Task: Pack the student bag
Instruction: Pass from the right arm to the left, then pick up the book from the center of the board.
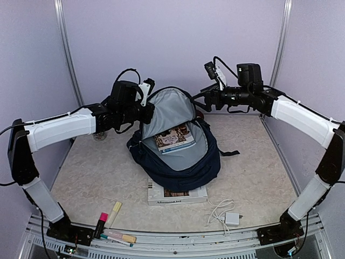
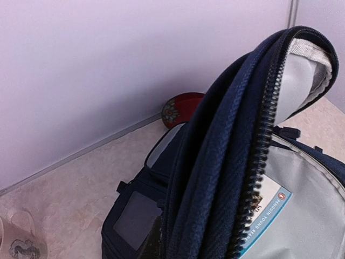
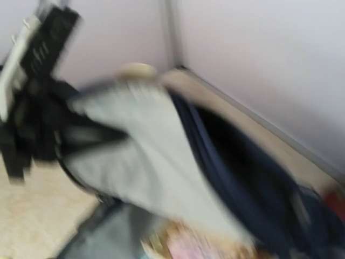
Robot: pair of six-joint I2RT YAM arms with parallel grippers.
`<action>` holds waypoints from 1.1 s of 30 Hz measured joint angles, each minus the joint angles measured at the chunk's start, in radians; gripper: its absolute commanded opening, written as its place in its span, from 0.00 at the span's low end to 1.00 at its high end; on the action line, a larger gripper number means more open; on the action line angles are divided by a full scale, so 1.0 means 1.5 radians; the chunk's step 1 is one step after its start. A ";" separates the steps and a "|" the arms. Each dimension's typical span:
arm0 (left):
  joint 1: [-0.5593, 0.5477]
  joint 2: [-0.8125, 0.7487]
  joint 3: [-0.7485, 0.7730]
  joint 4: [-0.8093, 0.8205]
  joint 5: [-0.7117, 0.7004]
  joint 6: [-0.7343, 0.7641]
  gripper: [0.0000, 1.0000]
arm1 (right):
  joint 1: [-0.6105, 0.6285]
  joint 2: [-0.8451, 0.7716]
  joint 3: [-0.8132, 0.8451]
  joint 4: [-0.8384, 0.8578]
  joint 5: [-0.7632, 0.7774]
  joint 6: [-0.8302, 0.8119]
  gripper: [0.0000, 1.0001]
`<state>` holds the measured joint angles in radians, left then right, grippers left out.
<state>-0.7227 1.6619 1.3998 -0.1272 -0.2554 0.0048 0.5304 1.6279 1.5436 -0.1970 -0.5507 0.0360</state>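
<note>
The student bag (image 1: 186, 168) lies in the middle of the table, main compartment open, its grey-lined flap (image 1: 170, 110) held upright. A book (image 1: 175, 138) lies inside. My left gripper (image 1: 144, 110) is at the flap's left edge and seems shut on it. In the left wrist view the flap's zipped navy edge (image 2: 215, 178) fills the middle, the book (image 2: 269, 208) shows beside it, and my fingers are hidden. My right gripper (image 1: 200, 97) is at the flap's right edge. The right wrist view is blurred and shows the lining (image 3: 140, 151) and navy fabric (image 3: 242, 183), not my fingers.
A second book (image 1: 177, 195) lies partly under the bag's front. A white charger with cable (image 1: 230, 217) lies at the front right. Highlighters (image 1: 115, 210) lie at the front left. A cup (image 2: 16, 245) stands left of the bag, and a red round thing (image 2: 183, 108) is behind it.
</note>
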 measured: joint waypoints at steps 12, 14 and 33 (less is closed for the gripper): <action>0.119 -0.014 0.000 0.006 -0.003 -0.055 0.00 | 0.001 -0.335 -0.404 -0.087 0.187 0.138 0.44; 0.119 -0.014 -0.006 0.010 0.001 -0.063 0.00 | 0.001 -0.353 -0.468 -0.078 0.166 0.178 0.43; 0.113 -0.045 -0.084 0.063 0.039 -0.093 0.00 | 0.061 -0.014 -0.602 0.244 -0.074 0.396 0.49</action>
<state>-0.5533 1.5951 1.2739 -0.0326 -0.1970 -0.1352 0.6220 1.6062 0.6399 0.1696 -0.6613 0.6308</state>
